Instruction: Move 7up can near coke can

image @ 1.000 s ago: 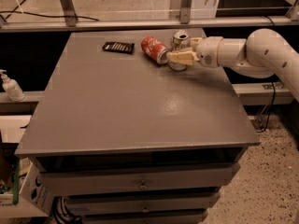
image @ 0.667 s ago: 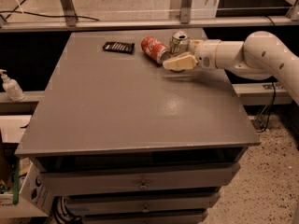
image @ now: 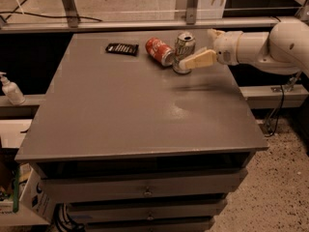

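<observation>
The 7up can [image: 183,50], white-silver with a silver top, stands upright at the back of the grey table [image: 130,110]. The red coke can [image: 160,50] lies on its side just left of it, almost touching. My gripper [image: 198,48] reaches in from the right, open, just right of the 7up can. Its near tan finger [image: 199,60] lies in front of the can's right side, and the far finger sits higher, behind. Nothing is held.
A flat black snack bar lies left of the coke can. A white pump bottle [image: 9,88] stands on a ledge at the far left. A metal rail [image: 145,24] runs behind the table. Drawers sit under the table front.
The gripper has drawn back to the right and opened off the 7up can. The can stays upright beside the coke can.
</observation>
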You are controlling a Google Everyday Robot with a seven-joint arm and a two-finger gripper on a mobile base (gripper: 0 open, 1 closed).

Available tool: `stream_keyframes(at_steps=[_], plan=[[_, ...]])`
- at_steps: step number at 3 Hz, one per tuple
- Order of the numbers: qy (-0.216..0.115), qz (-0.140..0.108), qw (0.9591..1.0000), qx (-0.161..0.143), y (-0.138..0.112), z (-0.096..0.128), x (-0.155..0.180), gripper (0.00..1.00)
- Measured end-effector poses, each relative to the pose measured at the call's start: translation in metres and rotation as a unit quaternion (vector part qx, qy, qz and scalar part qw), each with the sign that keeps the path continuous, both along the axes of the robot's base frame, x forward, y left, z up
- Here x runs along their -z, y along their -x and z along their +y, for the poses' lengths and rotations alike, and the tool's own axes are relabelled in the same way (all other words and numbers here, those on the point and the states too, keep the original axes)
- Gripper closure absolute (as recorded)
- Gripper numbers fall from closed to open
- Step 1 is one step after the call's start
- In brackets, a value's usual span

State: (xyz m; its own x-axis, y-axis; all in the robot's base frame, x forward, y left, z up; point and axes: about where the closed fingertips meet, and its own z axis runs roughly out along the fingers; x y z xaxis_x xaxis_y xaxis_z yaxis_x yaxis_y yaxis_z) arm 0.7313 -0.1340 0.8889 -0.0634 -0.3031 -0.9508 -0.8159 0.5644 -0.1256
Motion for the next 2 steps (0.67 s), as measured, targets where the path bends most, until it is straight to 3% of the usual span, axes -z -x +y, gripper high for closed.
stream_keyframes(at_steps=[2], plan=[[0.045, -0.066, 0.9966, 0.022, 0.044, -0.061, -0.079, 0.00]])
